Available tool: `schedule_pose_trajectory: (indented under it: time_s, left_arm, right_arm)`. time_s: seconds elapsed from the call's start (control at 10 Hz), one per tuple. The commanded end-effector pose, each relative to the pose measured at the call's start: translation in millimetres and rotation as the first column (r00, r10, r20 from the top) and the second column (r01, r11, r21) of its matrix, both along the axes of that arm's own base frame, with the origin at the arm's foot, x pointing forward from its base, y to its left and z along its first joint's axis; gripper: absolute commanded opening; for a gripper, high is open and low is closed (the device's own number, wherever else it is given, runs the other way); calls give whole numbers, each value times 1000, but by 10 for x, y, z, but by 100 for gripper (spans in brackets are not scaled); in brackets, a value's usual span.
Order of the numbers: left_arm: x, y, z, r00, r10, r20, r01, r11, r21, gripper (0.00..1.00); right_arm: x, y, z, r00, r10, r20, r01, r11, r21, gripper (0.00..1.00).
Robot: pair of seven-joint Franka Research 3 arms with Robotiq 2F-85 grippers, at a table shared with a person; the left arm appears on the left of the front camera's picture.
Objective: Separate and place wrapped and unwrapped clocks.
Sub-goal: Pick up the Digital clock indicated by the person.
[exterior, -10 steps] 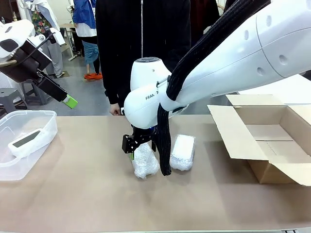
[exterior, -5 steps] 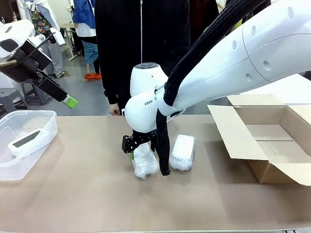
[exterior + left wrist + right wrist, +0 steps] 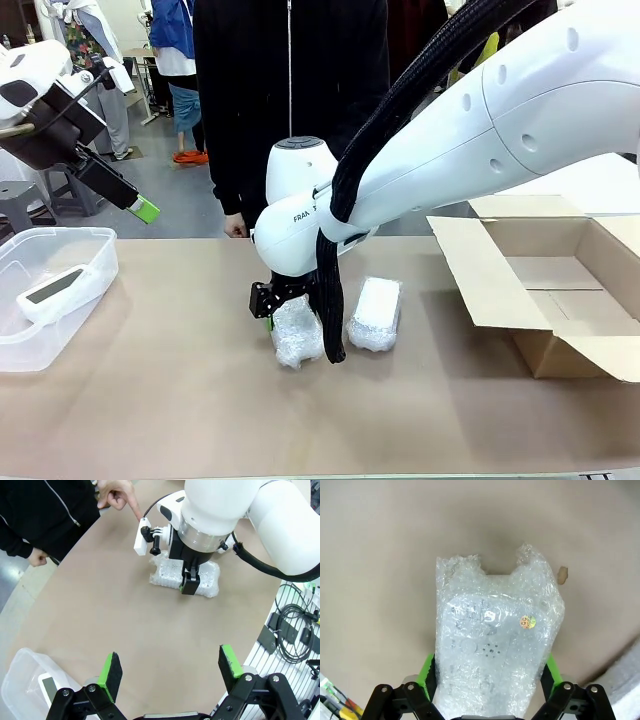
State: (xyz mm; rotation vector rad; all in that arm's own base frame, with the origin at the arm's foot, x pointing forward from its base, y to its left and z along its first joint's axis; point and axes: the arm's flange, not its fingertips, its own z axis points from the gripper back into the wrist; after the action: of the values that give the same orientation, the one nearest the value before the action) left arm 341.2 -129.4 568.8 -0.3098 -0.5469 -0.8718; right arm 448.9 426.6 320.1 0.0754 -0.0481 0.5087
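At mid-tabletop point(image 3: 150, 400), down on the brown surface: white oblong bundle in crinkly clear bubble film point(image 3: 298, 340). Clamped at both long sides between the green pads point(image 3: 426, 669) of the right tool point(image 3: 489, 669), narrowed onto it from above. Just beside it, on the box side: second white film-wrapped oblong bundle point(image 3: 375, 312), free of either tool. At far left, inside a clear plastic tub point(image 3: 95, 268): bare white rectangular clock with dark grey screen point(image 3: 55, 287). Above that tub, raised: left tool point(image 3: 170, 667), jaws wide, holding nothing. At right: open brown cardboard box point(image 3: 480, 285).
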Motion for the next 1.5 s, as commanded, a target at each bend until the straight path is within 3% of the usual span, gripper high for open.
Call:
schedule_pose_trajectory:
  time_s: [0.0, 0.2, 0.8, 0.9, 1.1, 1.4]
  left_arm:
    - [-7, 13, -7, 1000, -9, -6, 9, 1000, -12, 100]
    - [-7, 13, -7, 1000, -9, -6, 9, 1000, -12, 100]
    - [-7, 13, -7, 1000, -9, -6, 9, 1000, -12, 100]
    - [-7, 13, -7, 1000, -9, -6, 9, 1000, -12, 100]
    - [-7, 13, -7, 1000, -9, -6, 9, 1000, -12, 100]
    - [-7, 13, -7, 1000, -9, -6, 9, 1000, -12, 100]
  right_arm:
    - [62, 66, -95, 999, -33, 32, 34, 999, -26, 100]
    - [43, 68, -98, 999, -53, 3, 53, 997, -56, 100]
    - [23, 61, -45, 998, -60, -5, 59, 995, -77, 43]
    - [15, 65, -24, 999, -47, -26, 44, 995, -85, 50]
    - [-8, 42, 189, 997, -62, -55, 58, 996, -72, 50]
    - [-336, -201, 1097, 994, -103, 42, 104, 995, -12, 50]
